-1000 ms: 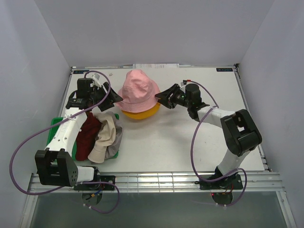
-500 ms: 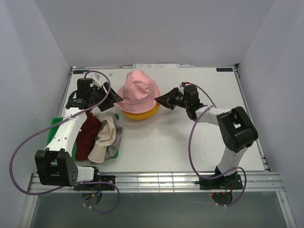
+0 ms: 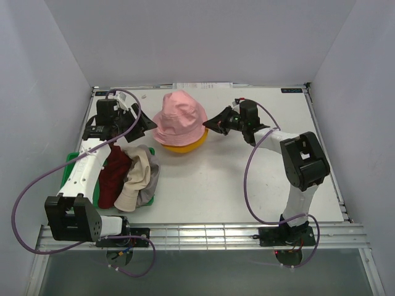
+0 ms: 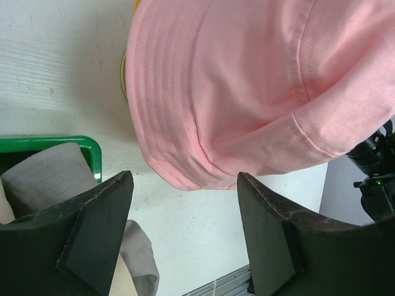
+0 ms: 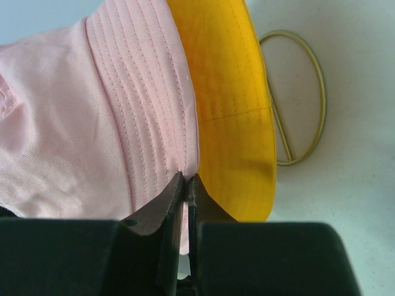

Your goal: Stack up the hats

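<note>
A pink hat (image 3: 179, 116) sits on top of a yellow-orange hat (image 3: 182, 145) at the table's middle back. My right gripper (image 3: 208, 126) is shut on the pink hat's brim (image 5: 162, 135) at its right side, with the yellow-orange brim (image 5: 229, 105) just beside it. My left gripper (image 3: 147, 125) is open at the pink hat's left edge (image 4: 203, 117), empty, jaws apart beside the brim. A dark red hat (image 3: 113, 176), a cream-beige hat (image 3: 139, 169) and a grey hat (image 3: 148, 188) lie heaped at the left.
A green tray (image 3: 69, 161) lies under the heap at the left edge; its corner shows in the left wrist view (image 4: 74, 143). A gold wire stand's ring (image 5: 302, 98) lies on the table beneath the yellow-orange hat. White walls enclose the table.
My right gripper has moved left and back and closed on the pink hat's brim. The left gripper has shifted slightly back. The hats on the stand have shifted a little.
</note>
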Action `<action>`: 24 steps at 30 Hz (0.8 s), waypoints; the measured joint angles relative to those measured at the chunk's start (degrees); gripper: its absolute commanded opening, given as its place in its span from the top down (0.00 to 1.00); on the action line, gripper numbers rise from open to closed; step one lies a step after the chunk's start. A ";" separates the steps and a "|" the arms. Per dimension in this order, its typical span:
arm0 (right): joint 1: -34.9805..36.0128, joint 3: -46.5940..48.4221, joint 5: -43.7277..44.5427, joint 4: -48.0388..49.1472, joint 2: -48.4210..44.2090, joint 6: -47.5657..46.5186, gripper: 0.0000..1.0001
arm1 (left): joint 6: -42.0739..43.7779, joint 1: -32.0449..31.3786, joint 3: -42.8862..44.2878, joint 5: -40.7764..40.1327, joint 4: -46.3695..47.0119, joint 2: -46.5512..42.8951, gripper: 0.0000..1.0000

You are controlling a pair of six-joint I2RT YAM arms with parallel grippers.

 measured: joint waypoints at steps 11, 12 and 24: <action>-1.53 11.98 -4.57 -12.35 5.84 -9.62 0.92 | -4.61 5.88 0.92 5.14 3.80 4.50 0.22; -1.57 12.74 -4.76 -13.25 6.27 -10.25 0.92 | -5.20 6.27 0.92 5.90 4.44 5.38 0.23; -2.16 17.42 -6.71 -20.76 8.66 -17.44 0.92 | -11.52 7.23 0.94 13.94 14.25 16.83 0.24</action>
